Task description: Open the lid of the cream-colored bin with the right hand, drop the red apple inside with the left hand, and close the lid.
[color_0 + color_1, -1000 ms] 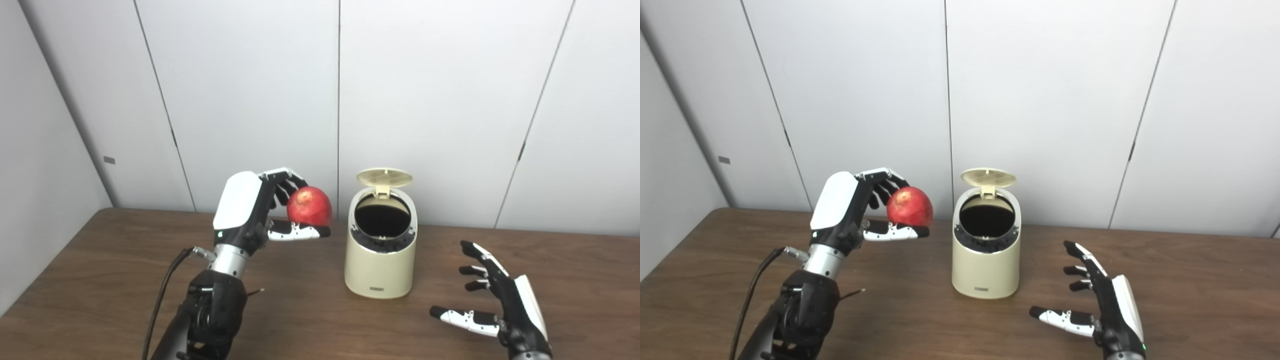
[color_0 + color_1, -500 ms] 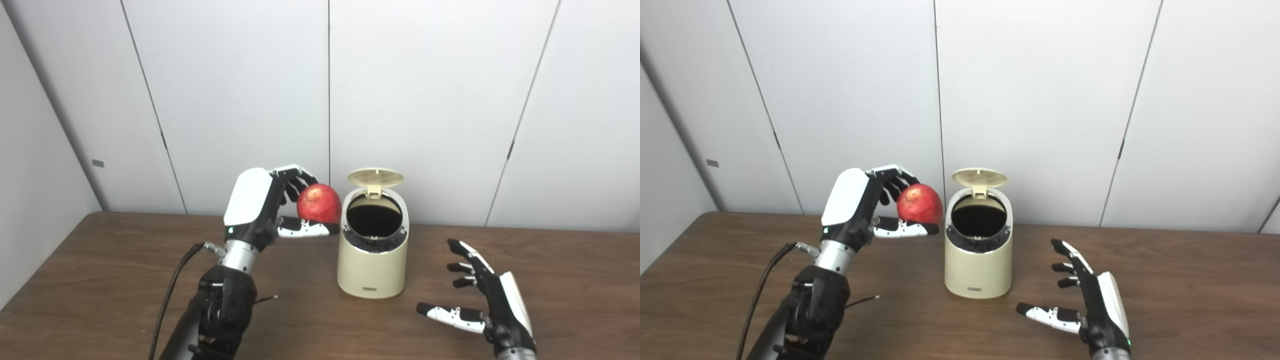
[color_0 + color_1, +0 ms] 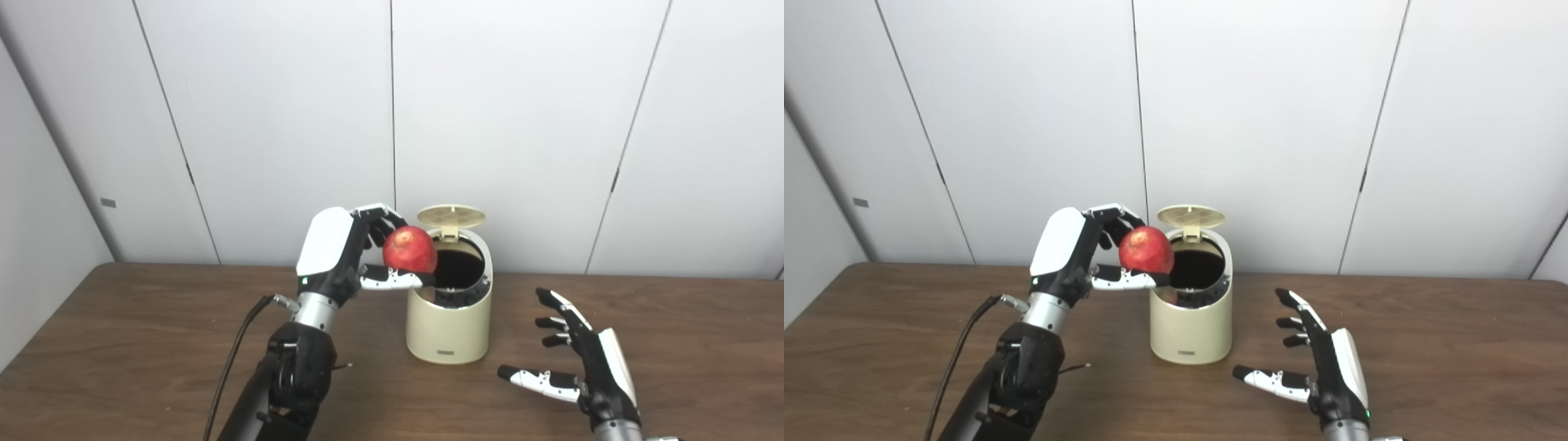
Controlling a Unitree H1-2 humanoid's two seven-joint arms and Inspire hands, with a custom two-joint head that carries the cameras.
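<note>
Item: round red apple (image 3: 409, 248), smooth-skinned, grasped in the left robot hand (image 3: 343, 254) between the fingers (image 3: 381, 215) above and the thumb below. It is held raised off the counter, at the 9 o'clock edge of the bin's mouth, overlapping the rim as seen from the head cameras.

Item: cream-colored cylindrical plastic bin (image 3: 449, 318), upright on the counter, dark mouth exposed. Its round hinged lid (image 3: 451, 215) is stood open at the 12 o'clock side of the mouth.

Key relation: the mouth's centre is placed at 3 o'clock from the apple, just beside it; a short carry toward 3 o'clock is judged to be needed before release. No marked long axis is shown by the apple. The left robot hand is the nearer one to the opening.

Item: right robot hand (image 3: 585, 373), released, fingers spread, nothing held, kept low over the counter at about 4 o'clock from the bin and apart from it.

Surface: dark brown wood-grain counter (image 3: 122, 343). Room: plain pale grey wall panels (image 3: 520, 122) with vertical seams behind.
</note>
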